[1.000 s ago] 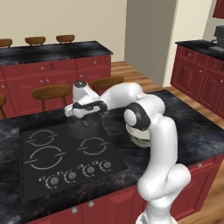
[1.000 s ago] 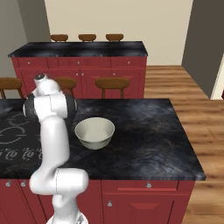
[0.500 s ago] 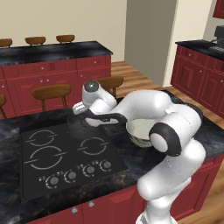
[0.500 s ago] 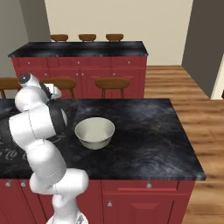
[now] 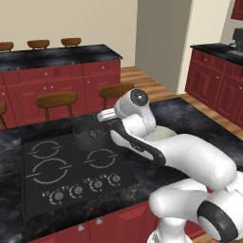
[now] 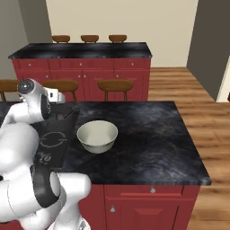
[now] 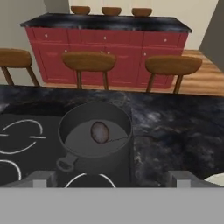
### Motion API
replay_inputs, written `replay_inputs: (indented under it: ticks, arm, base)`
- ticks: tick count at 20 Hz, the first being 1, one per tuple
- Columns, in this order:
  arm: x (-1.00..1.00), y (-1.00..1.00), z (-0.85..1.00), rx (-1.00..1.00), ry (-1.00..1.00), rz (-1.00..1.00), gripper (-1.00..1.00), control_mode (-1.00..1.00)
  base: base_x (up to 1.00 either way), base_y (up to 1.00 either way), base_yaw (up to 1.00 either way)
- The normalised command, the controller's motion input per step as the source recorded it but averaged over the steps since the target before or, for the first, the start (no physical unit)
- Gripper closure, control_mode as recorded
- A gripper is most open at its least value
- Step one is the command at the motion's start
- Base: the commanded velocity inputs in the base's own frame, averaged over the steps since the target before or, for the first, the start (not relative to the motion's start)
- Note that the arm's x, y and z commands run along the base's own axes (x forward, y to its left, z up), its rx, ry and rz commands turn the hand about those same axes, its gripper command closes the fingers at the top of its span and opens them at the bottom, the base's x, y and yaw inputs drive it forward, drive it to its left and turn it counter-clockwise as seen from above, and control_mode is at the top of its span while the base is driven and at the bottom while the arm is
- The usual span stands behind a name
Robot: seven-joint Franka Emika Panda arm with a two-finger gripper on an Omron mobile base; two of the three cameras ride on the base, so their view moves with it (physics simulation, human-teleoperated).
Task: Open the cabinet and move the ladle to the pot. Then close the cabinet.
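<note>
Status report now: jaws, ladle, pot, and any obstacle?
Jaws open, holding nothing, up and back from the small dark grey metal pot. Ladle bowl lies inside the pot, on the black cooktop. Pale cream bowl beside, not in the way.

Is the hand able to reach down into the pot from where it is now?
Not straight down. The hand is open and is held up and back from the pot, whose top is uncovered; inside lies a small rounded object, and nothing stands between.

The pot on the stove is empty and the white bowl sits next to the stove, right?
Not quite. The pot is not empty: the hand view shows a small rounded thing lying inside it. The rest is right: the bowl sits on the counter next to the stove.
</note>
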Motion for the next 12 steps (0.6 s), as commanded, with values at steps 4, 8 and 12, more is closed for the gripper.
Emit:
replay_inputs:
  ticks: [4, 8, 12]
  arm:
    - [-0.87, -0.44, 1.0, 0.1, 0.0, 0.0, -1.0, -1.0]
    - [-0.97, -0.57, 1.0, 0.01, 0.02, 0.0, -1.0, -1.0]
    - [-0.96, -0.68, 0.72, 0.0, 0.11, -0.02, -1.0, -1.0]
  base:
    - [0.0, 0.0, 0.0]
    - [0.0, 0.0, 0.0]
    - [0.0, 0.0, 0.0]
